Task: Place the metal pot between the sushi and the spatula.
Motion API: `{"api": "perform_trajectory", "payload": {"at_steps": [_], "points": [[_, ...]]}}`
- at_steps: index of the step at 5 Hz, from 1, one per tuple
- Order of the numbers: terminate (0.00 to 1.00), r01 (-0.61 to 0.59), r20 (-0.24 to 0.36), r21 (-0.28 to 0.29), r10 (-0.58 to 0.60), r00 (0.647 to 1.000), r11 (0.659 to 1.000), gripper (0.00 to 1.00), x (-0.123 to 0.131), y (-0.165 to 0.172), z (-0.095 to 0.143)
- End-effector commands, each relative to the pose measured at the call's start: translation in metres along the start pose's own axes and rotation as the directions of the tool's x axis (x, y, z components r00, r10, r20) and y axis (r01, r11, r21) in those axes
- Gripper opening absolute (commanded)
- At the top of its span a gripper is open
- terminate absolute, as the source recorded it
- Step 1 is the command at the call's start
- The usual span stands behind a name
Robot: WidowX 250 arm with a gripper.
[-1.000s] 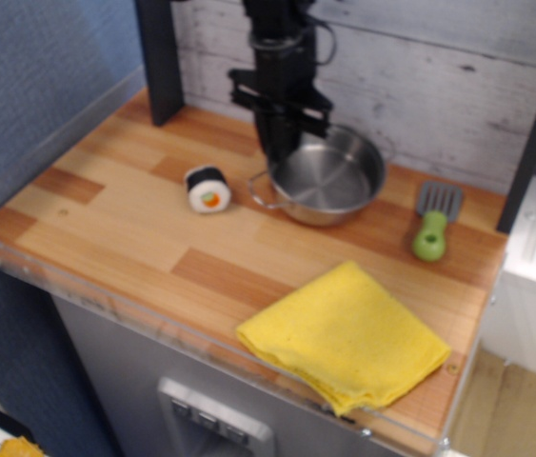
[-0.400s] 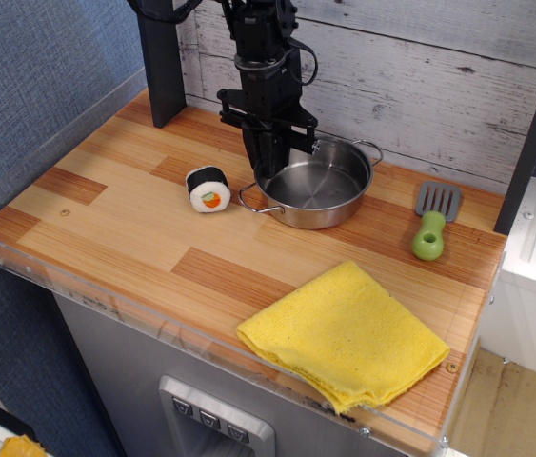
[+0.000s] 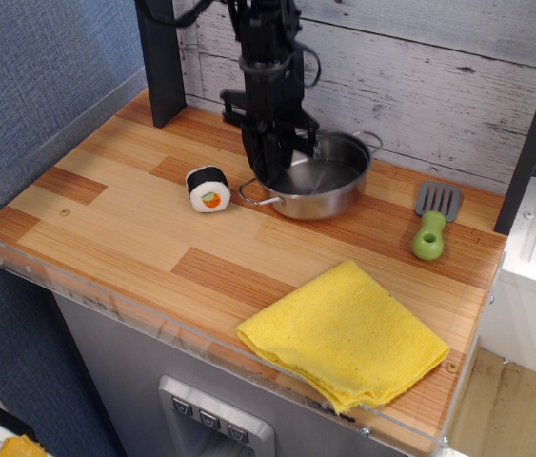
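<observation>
About midway between the back and front edges of the bench, left of centre, the sushi (image 3: 208, 188) lies on open wood with bare room toward the left edge. Just right of it the gripper (image 3: 269, 171) reaches down at the near-left rim of the metal pot (image 3: 317, 178); its fingertips are hard to make out, so its grip cannot be told. The spatula (image 3: 433, 221) lies toward the right edge, a yellow cloth (image 3: 344, 335) at the front right corner.

Single view, fixed camera high at the front-right, looking down and across the wooden counter (image 3: 134, 238) toward the white plank wall (image 3: 439, 76). Mid distance: whole countertop fits, front edge and cabinet below included. No second view to compare.
</observation>
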State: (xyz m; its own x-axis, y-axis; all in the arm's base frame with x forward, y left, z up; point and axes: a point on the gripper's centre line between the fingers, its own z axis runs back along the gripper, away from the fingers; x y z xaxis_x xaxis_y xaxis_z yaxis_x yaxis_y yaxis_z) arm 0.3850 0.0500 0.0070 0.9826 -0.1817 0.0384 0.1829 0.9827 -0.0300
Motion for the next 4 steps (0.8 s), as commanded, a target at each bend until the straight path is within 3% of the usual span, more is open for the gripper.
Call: {"api": "perform_trajectory", "payload": {"at_steps": [1,4], "points": [[0.0,0.002,0.08,-0.002,-0.002,0.997,1.0,1.0,-0.004,-0.011,0.042],[0.0,-0.051,0.224,0.008,0.048,0.973,0.999,1.0,-0.019,-0.02,0.115]]}}
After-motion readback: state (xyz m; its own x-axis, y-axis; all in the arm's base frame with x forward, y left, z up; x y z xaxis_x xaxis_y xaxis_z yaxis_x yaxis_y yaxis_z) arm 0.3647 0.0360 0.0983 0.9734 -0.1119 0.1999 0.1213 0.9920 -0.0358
